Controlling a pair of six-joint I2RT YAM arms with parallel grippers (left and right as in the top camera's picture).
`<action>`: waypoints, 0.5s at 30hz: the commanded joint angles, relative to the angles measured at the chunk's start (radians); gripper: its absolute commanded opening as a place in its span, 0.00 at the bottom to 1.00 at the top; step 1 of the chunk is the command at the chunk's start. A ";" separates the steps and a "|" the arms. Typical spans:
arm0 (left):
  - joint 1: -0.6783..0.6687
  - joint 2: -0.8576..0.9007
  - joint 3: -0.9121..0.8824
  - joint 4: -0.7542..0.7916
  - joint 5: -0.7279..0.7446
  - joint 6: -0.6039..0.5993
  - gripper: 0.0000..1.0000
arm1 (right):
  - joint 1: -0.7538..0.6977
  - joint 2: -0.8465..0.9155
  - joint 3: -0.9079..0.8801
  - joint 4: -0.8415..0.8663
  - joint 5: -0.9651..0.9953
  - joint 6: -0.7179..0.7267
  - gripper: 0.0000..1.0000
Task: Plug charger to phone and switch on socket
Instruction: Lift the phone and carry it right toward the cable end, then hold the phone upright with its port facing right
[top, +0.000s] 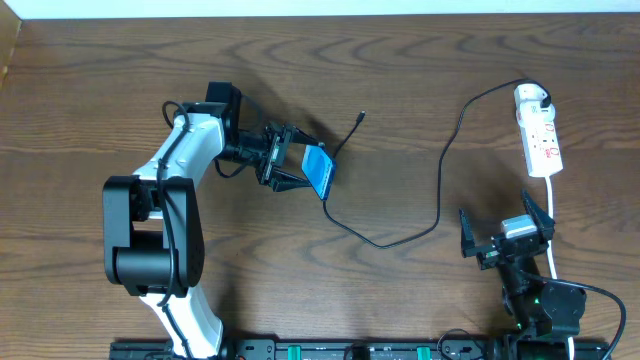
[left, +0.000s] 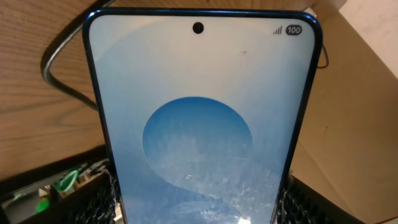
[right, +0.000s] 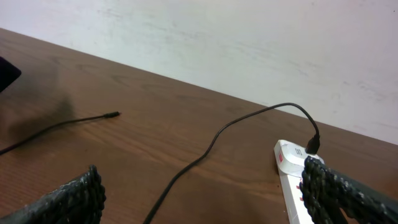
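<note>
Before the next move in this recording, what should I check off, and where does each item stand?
1. The phone is gripped in the left pincer: ok.
2. The right pincer is open and empty: ok.
3. The cable has its small tip lying free on the table: ok.
4. The tip is plugged into the phone: not ok, they are apart.
5. The cable's other end is seated in the power strip: ok, it looks pushed in.
6. The power strip is switched on: cannot tell.
</note>
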 joint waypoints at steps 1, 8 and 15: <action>0.005 -0.037 0.002 -0.003 0.051 -0.053 0.68 | 0.010 -0.005 -0.002 -0.005 0.003 0.006 0.99; 0.005 -0.037 0.002 -0.003 0.051 -0.076 0.68 | 0.010 -0.005 -0.002 -0.005 0.003 0.006 0.99; 0.005 -0.037 0.002 -0.003 0.051 -0.128 0.68 | 0.010 -0.005 -0.002 -0.005 0.003 0.006 0.99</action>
